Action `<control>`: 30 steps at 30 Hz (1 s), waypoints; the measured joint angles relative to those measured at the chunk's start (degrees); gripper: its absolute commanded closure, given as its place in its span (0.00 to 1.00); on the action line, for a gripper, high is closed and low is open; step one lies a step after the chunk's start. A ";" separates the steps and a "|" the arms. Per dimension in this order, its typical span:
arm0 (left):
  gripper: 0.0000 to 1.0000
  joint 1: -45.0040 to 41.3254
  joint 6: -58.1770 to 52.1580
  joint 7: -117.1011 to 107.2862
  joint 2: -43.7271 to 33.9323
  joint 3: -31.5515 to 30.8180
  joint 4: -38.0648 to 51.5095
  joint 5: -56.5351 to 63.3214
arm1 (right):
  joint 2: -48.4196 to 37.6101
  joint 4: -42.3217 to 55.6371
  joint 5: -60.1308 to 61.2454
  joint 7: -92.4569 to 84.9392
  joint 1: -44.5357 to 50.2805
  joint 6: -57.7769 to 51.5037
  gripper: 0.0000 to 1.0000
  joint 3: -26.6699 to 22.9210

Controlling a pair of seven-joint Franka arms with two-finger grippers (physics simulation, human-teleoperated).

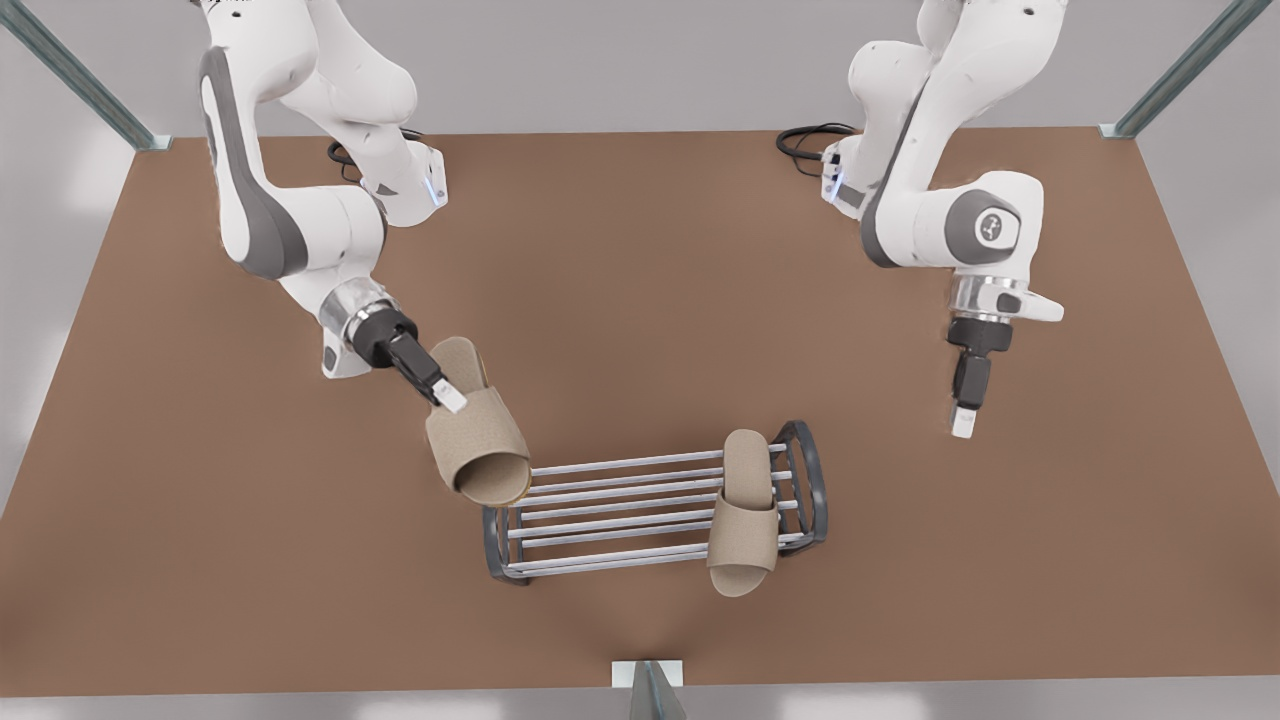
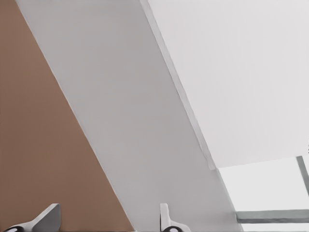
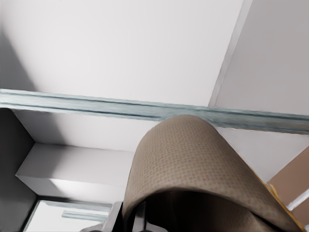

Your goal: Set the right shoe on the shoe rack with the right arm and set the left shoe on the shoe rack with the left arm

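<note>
My right gripper (image 1: 445, 395), on the front view's left, is shut on the strap of a tan slipper, the right shoe (image 1: 478, 440) (image 3: 193, 159). The shoe hangs tilted, toe down, just above the left end of the shoe rack (image 1: 620, 464); I cannot tell if they touch. The left shoe (image 1: 745, 510), a matching tan slipper, lies across the rack's bars at its right end, with its toe past the front bar. Off the rack's right end my left gripper (image 1: 963, 420) (image 2: 106, 220) hangs above the table, pointing out toward the near edge, open and holding nothing.
The brown table (image 1: 640, 250) stretches bare behind the rack, and black cables (image 1: 805, 140) lie at the far edge by an arm base. Metal frame posts stand at the far corners, and a small bracket (image 1: 648, 675) sits at the near edge.
</note>
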 measured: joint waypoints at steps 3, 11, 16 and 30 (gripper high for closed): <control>0.00 12.15 -25.32 -6.35 2.13 5.52 15.63 48.52 | 7.31 7.79 3.93 0.74 12.99 4.13 0.79 0.42; 0.00 13.04 -75.35 -21.18 7.16 -9.34 30.12 109.48 | 18.72 12.26 12.18 -2.01 19.30 8.37 0.79 -3.30; 0.00 15.75 -85.78 -28.94 11.21 -9.28 30.98 116.92 | 22.41 17.11 16.26 -4.78 24.88 8.58 0.79 -6.45; 0.00 14.72 -96.42 -44.61 9.79 -9.78 30.91 119.41 | 30.71 22.02 17.86 -12.69 26.45 8.14 0.79 -11.70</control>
